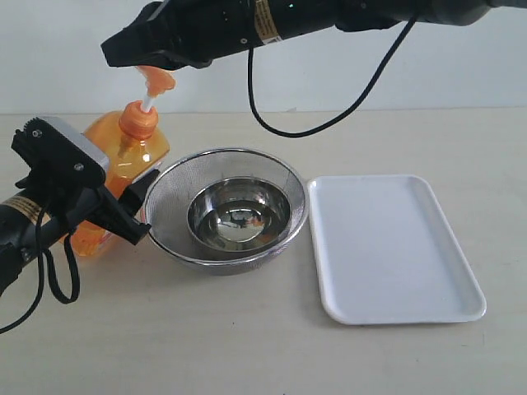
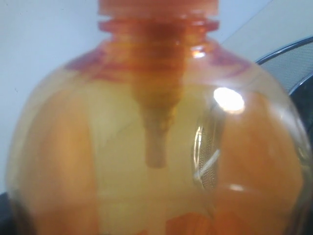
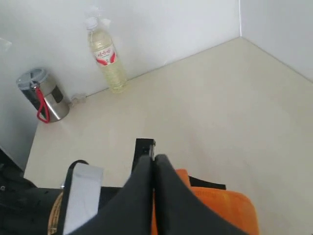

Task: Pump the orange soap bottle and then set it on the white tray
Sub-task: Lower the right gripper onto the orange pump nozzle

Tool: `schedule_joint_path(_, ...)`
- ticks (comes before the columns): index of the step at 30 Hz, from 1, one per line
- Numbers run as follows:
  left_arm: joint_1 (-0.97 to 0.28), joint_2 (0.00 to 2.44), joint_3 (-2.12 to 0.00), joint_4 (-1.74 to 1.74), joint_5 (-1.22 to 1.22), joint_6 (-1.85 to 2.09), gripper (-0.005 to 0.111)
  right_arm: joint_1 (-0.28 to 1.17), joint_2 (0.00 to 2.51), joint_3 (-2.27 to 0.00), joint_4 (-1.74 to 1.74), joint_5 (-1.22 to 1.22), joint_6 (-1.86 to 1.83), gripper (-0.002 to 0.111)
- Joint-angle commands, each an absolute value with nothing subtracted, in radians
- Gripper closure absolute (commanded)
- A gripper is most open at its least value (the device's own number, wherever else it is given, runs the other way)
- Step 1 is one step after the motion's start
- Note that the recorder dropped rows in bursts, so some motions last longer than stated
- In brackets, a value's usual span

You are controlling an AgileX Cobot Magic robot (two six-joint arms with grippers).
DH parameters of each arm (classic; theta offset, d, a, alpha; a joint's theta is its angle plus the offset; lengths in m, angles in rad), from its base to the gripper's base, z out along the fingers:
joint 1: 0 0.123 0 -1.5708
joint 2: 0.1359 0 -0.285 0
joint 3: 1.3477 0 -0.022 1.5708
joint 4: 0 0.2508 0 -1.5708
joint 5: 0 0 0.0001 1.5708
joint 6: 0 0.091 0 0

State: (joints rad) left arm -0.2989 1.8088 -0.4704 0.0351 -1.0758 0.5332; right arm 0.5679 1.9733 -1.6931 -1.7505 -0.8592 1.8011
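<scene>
The orange soap bottle point(image 1: 123, 152) stands at the left of the table, next to the mesh bowl. Its white stem shows below the orange pump head point(image 1: 156, 81). My left gripper point(image 1: 142, 206) is shut on the bottle's body, one finger in front and one behind. In the left wrist view the bottle point(image 2: 156, 147) fills the frame and hides the fingers. My right gripper point(image 1: 113, 51) is shut with nothing in it, lying right over the pump head; its fingertips point(image 3: 146, 169) are pressed together above the orange head point(image 3: 220, 205). The white tray point(image 1: 395, 247) lies bare at the right.
A round steel mesh bowl point(image 1: 177, 177) holding a smaller steel bowl point(image 1: 239, 216) sits between bottle and tray. By the wall stand a clear bottle of pale liquid point(image 3: 105, 54) and a steel can with a red handle point(image 3: 41, 95). A black cable point(image 1: 329, 123) hangs from the right arm.
</scene>
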Motion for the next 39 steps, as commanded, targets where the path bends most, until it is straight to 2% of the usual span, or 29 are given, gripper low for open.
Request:
schedule_joint_path(1,-0.299,1.792,-0.477,0.041,-1.11,0.54,0.102,0.568,1.967,-1.699,-1.744,-0.809,1.774,0.108)
schedule_joint_path(10,-0.299,1.792,-0.477,0.041,-1.11,0.531,0.102,0.566,1.967,-1.699,-1.744,-0.767,1.757,0.108)
schedule_joint_path(20,-0.299,1.792,-0.477,0.041,-1.112,0.532,0.102,0.499,1.967,-1.634,-1.744,-0.748,1.743,0.108)
schedule_joint_path(39,-0.299,1.792,-0.477,0.037,-1.112,0.523,0.102,0.482,1.967,-1.618,-1.744,-0.856,1.763,0.108)
